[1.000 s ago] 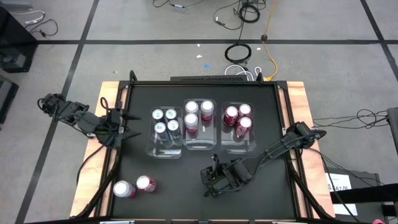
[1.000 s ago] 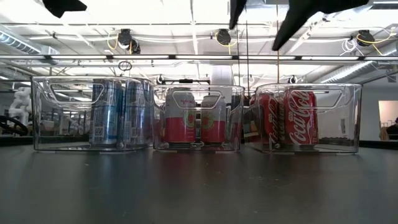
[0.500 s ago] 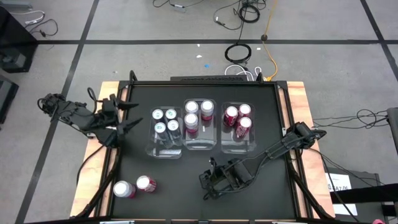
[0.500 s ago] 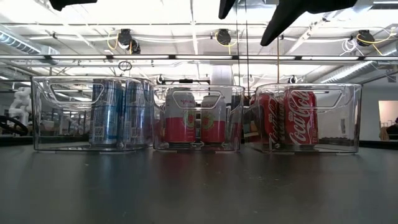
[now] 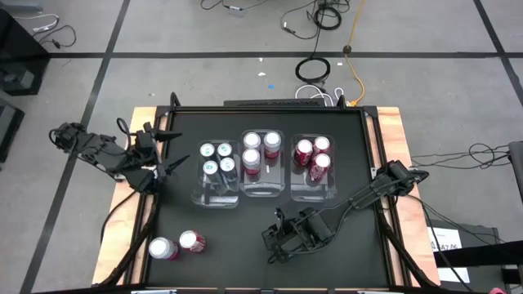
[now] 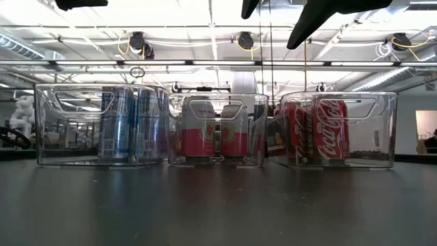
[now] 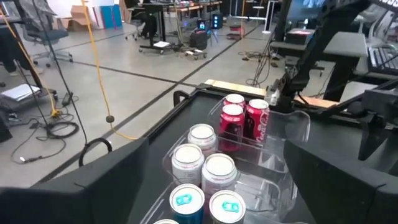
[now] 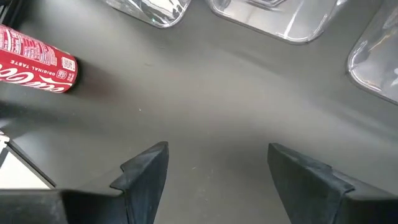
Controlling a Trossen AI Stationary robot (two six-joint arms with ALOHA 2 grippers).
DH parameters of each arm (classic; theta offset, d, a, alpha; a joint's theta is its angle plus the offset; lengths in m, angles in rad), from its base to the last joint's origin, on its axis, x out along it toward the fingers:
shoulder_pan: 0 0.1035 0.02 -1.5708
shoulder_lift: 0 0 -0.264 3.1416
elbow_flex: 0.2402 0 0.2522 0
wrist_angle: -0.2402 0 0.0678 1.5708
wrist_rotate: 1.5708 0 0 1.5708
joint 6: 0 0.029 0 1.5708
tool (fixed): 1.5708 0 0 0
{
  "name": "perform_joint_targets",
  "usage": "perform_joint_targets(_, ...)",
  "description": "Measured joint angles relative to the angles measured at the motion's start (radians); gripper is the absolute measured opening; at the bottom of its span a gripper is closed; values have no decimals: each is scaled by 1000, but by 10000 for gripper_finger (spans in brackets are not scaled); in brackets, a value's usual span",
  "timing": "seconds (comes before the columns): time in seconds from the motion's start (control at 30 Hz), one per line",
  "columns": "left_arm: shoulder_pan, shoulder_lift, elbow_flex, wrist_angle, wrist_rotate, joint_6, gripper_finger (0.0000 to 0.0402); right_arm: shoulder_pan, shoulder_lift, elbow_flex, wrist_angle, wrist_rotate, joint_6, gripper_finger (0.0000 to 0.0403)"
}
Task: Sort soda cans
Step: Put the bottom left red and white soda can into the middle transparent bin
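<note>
The soda cans (image 5: 221,159) are seen from above sorted into three clear bins (image 5: 263,192) mid-desk, while two loose cans (image 5: 176,245) lie at the near left. The left tool (image 5: 167,153) has been drawn back to the desk's left edge and spread wide, empty. From table height, nothing is seen before the bins (image 6: 217,158). In the right wrist view, the right tool (image 8: 214,171) is held half open, empty, with one red can (image 8: 34,62) lying ahead, unobstructed.
</note>
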Motion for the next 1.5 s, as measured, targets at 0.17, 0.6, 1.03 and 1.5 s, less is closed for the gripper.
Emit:
perform_joint_targets(0.17,0,33,0,9,72,-42,383,0,0,0,0,2,-13,265)
perform_joint_targets(0.6,-7,81,41,-53,275,-381,366,0,0,1,-2,5,-135,265)
perform_joint_targets(1.03,-113,497,408,-562,501,-671,366,0,0,1,-2,4,-294,265)
perform_joint_targets(1.5,-468,564,450,-742,596,-1171,366,0,1,1,3,-1,-387,265)
